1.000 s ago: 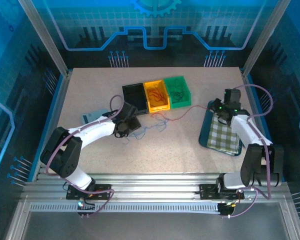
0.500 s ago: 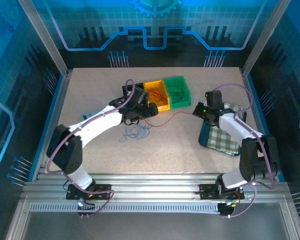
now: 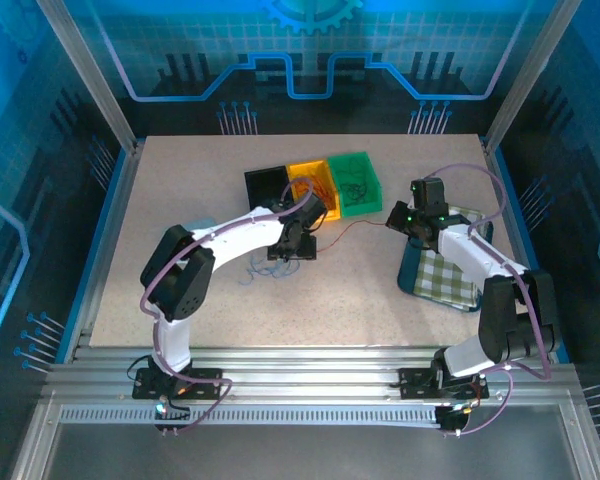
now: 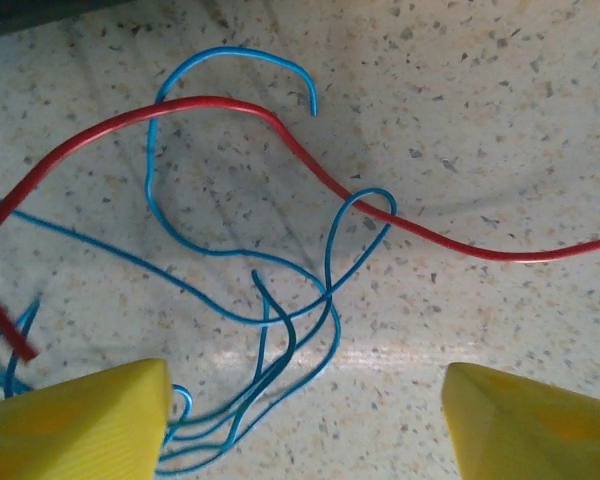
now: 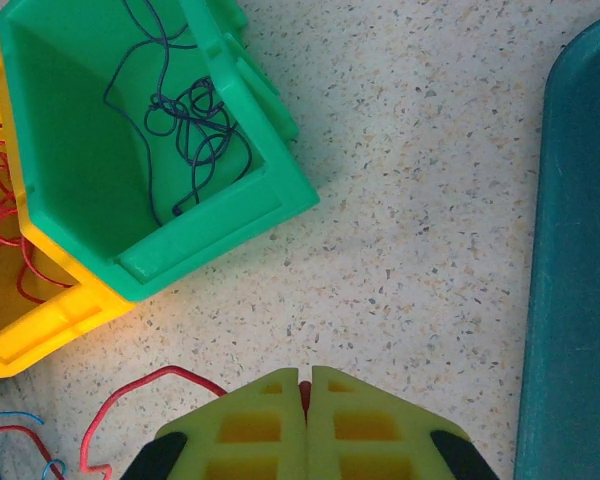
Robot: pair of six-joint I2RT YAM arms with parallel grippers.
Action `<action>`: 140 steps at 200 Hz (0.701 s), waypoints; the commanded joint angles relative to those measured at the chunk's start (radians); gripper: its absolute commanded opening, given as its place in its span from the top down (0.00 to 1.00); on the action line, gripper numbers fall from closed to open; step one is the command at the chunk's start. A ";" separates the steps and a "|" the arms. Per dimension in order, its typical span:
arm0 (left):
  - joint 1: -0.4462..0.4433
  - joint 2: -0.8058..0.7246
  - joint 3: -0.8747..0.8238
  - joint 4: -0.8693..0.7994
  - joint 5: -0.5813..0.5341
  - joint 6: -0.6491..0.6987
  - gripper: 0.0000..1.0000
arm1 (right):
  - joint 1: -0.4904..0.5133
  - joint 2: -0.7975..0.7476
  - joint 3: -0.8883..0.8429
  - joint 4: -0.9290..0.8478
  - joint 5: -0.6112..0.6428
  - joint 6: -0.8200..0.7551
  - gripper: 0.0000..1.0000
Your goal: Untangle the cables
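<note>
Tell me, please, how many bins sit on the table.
3, in a row: black bin leftmost, yellow bin in the middle, green bin rightmost.

No legible text, labels, brands or nos. anywhere — bins, table, backdrop all unmarked.
</note>
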 commanded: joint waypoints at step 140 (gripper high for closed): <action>0.120 -0.119 -0.440 0.334 0.031 -0.306 1.00 | -0.160 -0.065 0.026 -0.100 0.120 0.000 1.00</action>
